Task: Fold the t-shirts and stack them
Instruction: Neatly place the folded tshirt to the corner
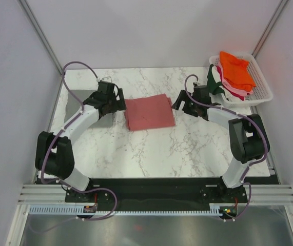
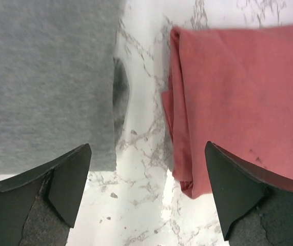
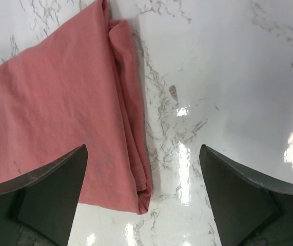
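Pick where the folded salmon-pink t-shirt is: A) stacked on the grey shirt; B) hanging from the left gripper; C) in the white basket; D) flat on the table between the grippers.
D: the salmon-pink t-shirt lies flat on the table between the left gripper and right gripper, both open, apart from the grey shirt.

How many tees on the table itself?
2: pink tee in the middle; grey tee at the left edge, partly under the left arm. More could hide beneath either.

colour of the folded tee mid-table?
The folded tee is plain dusty salmon-pink; shows best in the left wrist view.
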Tool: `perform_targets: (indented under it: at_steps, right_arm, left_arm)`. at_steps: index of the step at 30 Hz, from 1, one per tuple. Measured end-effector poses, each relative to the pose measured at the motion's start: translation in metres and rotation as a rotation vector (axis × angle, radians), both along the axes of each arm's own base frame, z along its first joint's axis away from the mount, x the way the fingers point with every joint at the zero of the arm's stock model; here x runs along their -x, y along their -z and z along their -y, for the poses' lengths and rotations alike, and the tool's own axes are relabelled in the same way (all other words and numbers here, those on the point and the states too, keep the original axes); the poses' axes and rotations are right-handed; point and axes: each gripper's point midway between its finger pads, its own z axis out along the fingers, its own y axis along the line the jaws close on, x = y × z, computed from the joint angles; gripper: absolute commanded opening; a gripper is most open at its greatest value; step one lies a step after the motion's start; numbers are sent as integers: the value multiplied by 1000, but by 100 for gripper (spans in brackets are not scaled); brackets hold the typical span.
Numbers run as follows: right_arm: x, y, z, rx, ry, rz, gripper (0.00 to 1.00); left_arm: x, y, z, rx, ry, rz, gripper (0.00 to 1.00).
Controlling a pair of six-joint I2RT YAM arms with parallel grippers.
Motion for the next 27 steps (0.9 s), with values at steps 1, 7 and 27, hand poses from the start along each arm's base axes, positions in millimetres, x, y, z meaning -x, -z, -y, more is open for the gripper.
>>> perform_targets:
  at_steps: [1,7,27]
  right_arm:
    - [0,-2,4,-3,23,0,98]
    - [-7,-12,10,-64,68,6,97]
    - [-41,22,-26,-143,-40,-61,90]
  left_arm:
    - [6,6,0,21,4,-5,100]
    - [14,16,27,177,66,-3,100]
    - [-8,77,65,340,94,-67,99]
